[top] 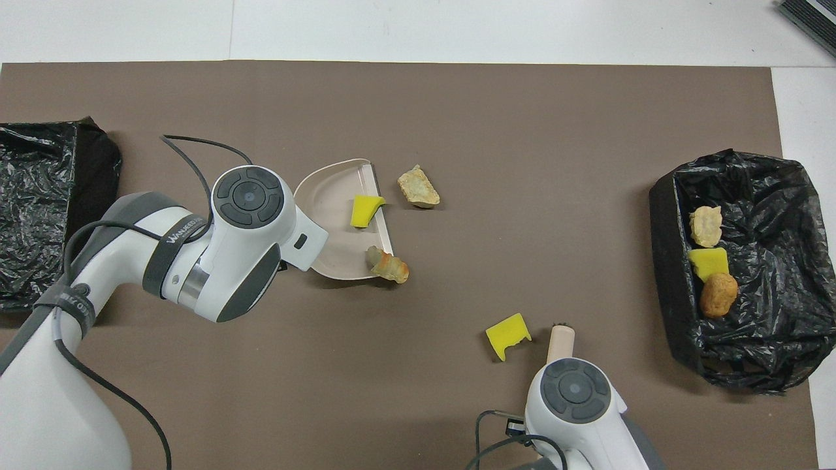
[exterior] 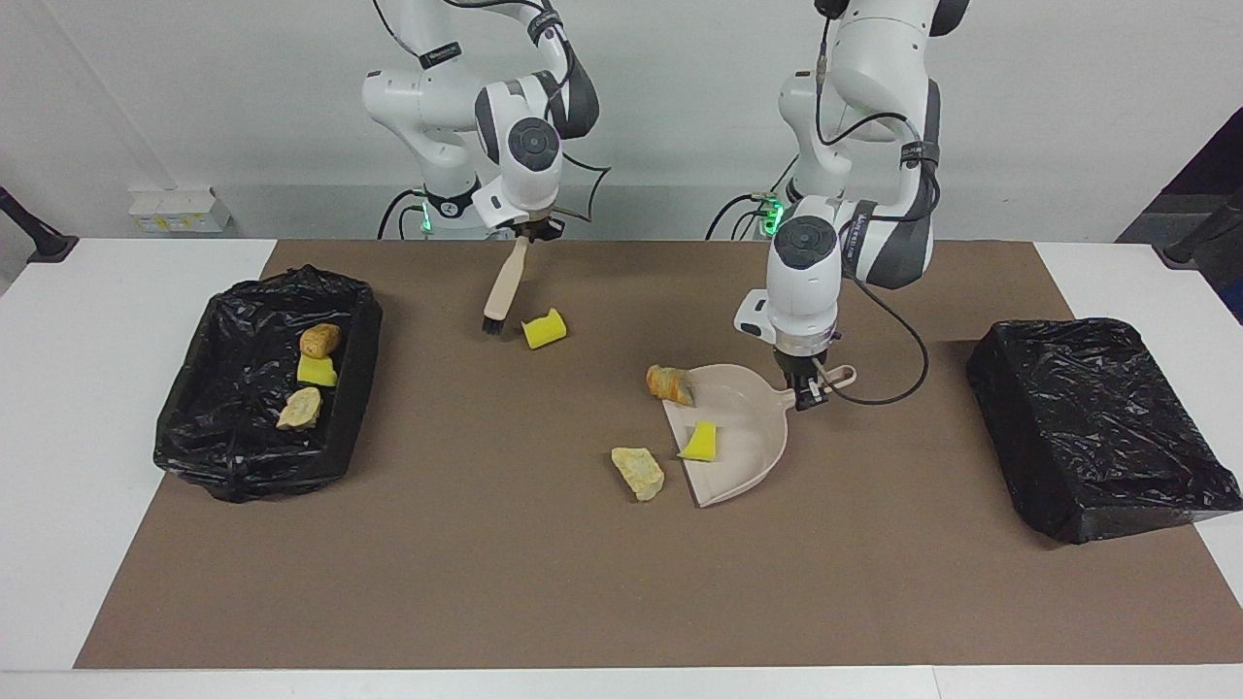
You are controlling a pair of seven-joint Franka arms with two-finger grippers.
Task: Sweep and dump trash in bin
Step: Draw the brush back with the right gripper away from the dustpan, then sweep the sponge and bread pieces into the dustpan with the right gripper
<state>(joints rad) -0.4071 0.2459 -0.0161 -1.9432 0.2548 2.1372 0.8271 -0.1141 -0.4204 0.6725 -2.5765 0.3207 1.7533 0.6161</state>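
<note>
**Overhead view: dustpan mouth turned toward the right arm's end**

The overhead view shows "WANEEGO" lettering on a band around the left arm; the facing view does not let it be read. The left gripper (exterior: 806, 395) is clamped on the handle of the beige dustpan (exterior: 743, 456), whose open edge faces the right arm's end of the table. One yellow wedge (top: 364, 210) lies in the pan at its lip, a brown-tinged lump (top: 388, 265) sits on the lip's corner nearer the robots, and a pale lump (top: 418, 187) rests on the brown mat (top: 457, 117) just beside the lip, farther from the robots.

The right gripper (exterior: 532, 233) pinches the top of the brush (exterior: 505, 287), which hangs tilted, bristles down, beside a second yellow wedge (exterior: 544, 328). Only the facing view shows the brush's full length; overhead, the wrist hides all but its tip.

Three more chunks lie in the open black-lined bin (exterior: 233, 447) at the right arm's end. A covered black bin (exterior: 1097, 427) stands at the left arm's end.
</note>
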